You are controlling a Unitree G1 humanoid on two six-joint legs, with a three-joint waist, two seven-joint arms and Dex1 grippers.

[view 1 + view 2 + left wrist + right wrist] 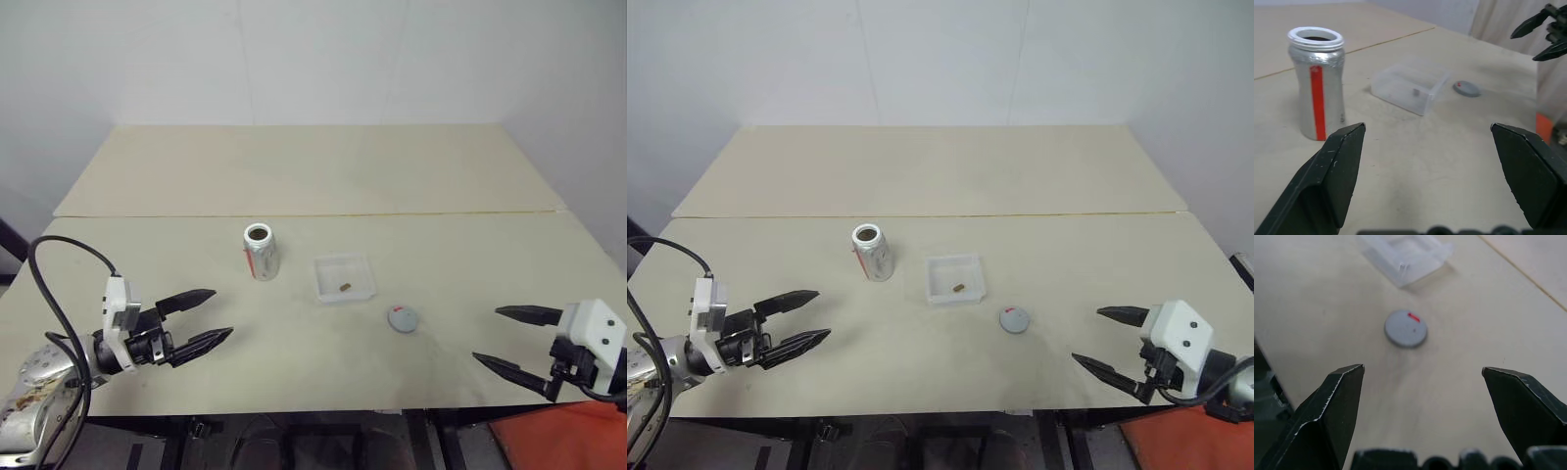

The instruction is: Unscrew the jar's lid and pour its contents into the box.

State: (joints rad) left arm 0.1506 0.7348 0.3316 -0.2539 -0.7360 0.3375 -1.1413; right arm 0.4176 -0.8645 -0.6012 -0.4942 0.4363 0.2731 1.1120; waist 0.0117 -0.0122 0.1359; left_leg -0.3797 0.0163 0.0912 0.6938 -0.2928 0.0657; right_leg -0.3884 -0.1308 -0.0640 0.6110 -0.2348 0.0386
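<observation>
Tools: left (208, 315) and right (511, 338) both wide apart, empty | jar (261, 252) upright, lid (402, 319) off, pellet (345, 287) in box (344, 277) | risk: stray sweep could knock jar over lol

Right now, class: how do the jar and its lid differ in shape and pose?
The jar stands upright, tall and open-mouthed, left of the box; the lid lies flat, a thin disc, right of the box. The jar bears a long red stripe, the lid a tiny red mark. Both are silvery-grey and round.

box (1405, 254): far edge cut off | right end effector (509, 340): body partly cropped
</observation>
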